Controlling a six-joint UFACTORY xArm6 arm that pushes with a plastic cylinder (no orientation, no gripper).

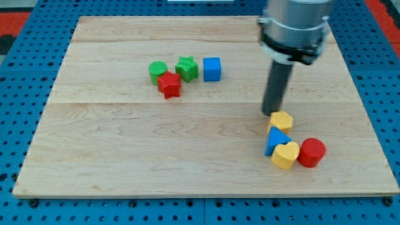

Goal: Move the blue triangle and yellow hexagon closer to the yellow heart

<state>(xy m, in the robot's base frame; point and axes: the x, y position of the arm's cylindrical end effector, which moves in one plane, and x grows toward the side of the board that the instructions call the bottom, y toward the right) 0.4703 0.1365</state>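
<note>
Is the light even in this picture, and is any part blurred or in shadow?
Camera view: light is soft and even, no glare on the wooden board; only small shadows beside blocks; my tip is blurred by motion and the yellow hexagon looks fairly sharp; the arm's upper part is cut off at the view's top.
</note>
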